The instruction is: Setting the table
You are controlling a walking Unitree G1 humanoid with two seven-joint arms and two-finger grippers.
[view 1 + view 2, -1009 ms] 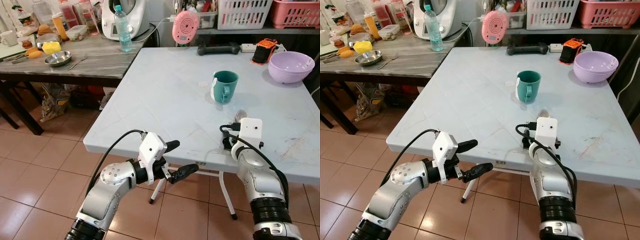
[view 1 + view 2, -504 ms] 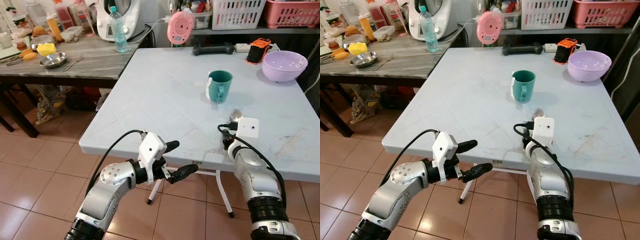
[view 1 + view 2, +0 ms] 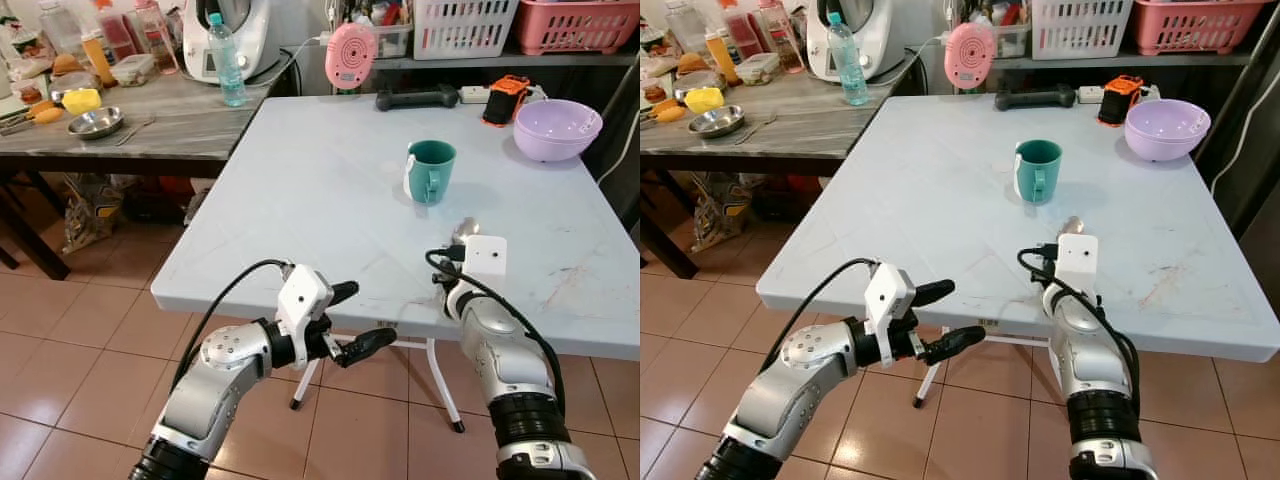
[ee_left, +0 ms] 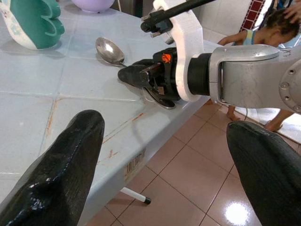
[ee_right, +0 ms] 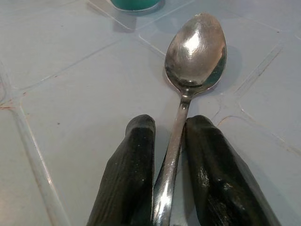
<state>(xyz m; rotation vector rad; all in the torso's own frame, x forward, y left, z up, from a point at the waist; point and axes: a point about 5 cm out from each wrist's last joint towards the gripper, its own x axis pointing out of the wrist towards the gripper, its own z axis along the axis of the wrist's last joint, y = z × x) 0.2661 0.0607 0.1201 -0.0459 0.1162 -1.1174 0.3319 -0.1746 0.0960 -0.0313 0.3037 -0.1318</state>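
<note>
Table: you face a pale blue-grey square plastic table (image 3: 330, 190); its near edge runs just beyond both wrists.
Cup: a teal ceramic mug (image 3: 430, 171) stands upright mid-table, at about 12 o'clock from your right wrist.
Bowl: a lilac plastic bowl (image 3: 556, 129) sits at the far right corner, about 1 o'clock, well apart from the work.
Right gripper: your right gripper (image 5: 169, 188) rests low on the table near its front edge, its two black fingers (image 5: 129, 179) closed onto the handle from either side.
Spoon: the shiny steel tablespoon (image 5: 188, 89) lies flat on the table, bowl up. Its long axis runs straight out from the jaws toward 12 o'clock, bowl end pointing at the mug, with bare table between them.
Key relation: handle and fingers are in line, so any slide or lift carries the spoon lengthwise; the right arm is the one on it.
Left gripper: your left gripper (image 3: 352, 318) hovers off the table's front edge at about 7 o'clock from the spoon, fingers wide apart and holding nothing.
Change: against the view of a second ago, the whole scene sits further left, so your head camera moved. Spoon and right wrist keep their place relative to the mug, and the left arm holds the same pose.
</note>
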